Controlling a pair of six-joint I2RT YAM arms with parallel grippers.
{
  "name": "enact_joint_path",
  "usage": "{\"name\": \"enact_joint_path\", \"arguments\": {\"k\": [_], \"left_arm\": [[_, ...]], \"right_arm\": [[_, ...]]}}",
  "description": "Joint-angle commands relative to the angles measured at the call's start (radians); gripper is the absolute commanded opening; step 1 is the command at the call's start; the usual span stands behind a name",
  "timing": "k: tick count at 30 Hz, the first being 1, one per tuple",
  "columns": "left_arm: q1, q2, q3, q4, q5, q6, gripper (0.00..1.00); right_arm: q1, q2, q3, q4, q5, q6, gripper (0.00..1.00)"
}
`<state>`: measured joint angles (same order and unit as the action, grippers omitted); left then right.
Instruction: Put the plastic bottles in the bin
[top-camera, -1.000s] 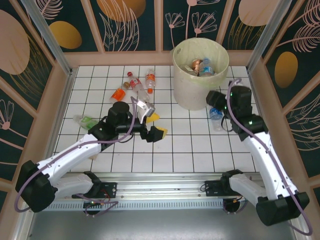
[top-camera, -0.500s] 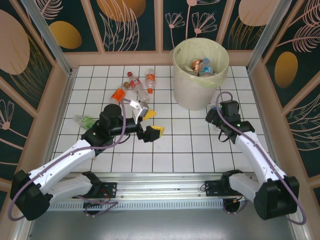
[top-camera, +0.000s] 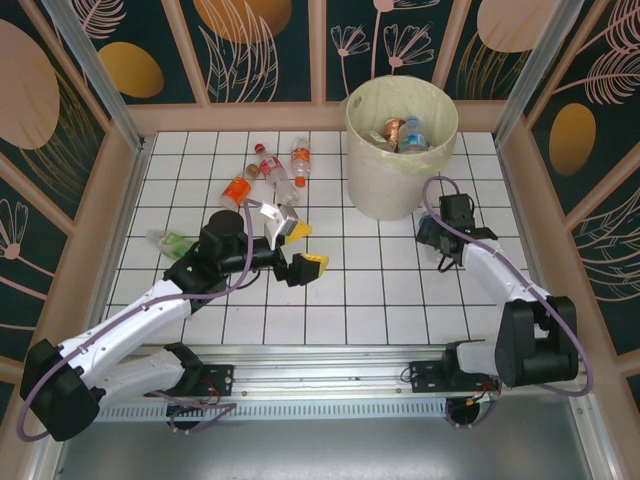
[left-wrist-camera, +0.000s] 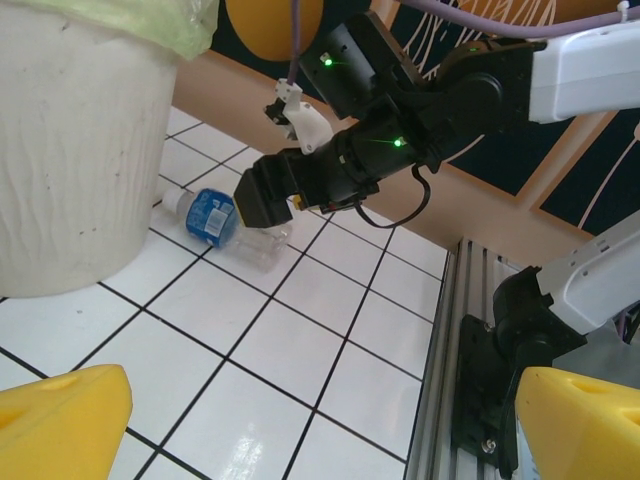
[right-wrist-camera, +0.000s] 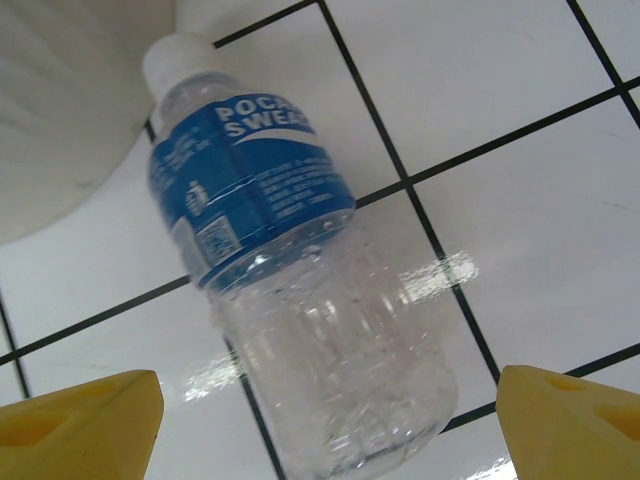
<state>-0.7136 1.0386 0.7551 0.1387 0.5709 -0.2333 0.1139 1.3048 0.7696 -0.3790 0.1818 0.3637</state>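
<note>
Right gripper (right-wrist-camera: 325, 440) hangs with its yellow fingers (right-wrist-camera: 80, 420) apart on either side of a blue-labelled bottle (right-wrist-camera: 280, 270). That bottle lies on the tiles (right-wrist-camera: 520, 120) with its cap toward the bin (right-wrist-camera: 60, 100) at upper left. Only the fingertips show, cut off at the lower corners. From above, the gripper covers that bottle, which lay in plain sight a second ago, before the arm dropped over it. Left gripper (top-camera: 303, 250), left of centre, is spread wide and empty. Other bottles (top-camera: 270, 170) lie at upper left.
</note>
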Motion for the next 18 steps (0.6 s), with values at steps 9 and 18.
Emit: {"name": "enact_joint_path", "arguments": {"k": [9,18], "left_arm": [[-0.004,-0.002,-0.005,0.032,0.001,0.003,0.98],[-0.004,0.003,0.000,0.018,-0.003,0.005,0.99]], "right_arm": [[-0.030,0.139,0.047,0.115,-0.054,-0.050,0.82],[-0.035,0.223,0.055,0.167,-0.062,-0.037,0.78]]}}
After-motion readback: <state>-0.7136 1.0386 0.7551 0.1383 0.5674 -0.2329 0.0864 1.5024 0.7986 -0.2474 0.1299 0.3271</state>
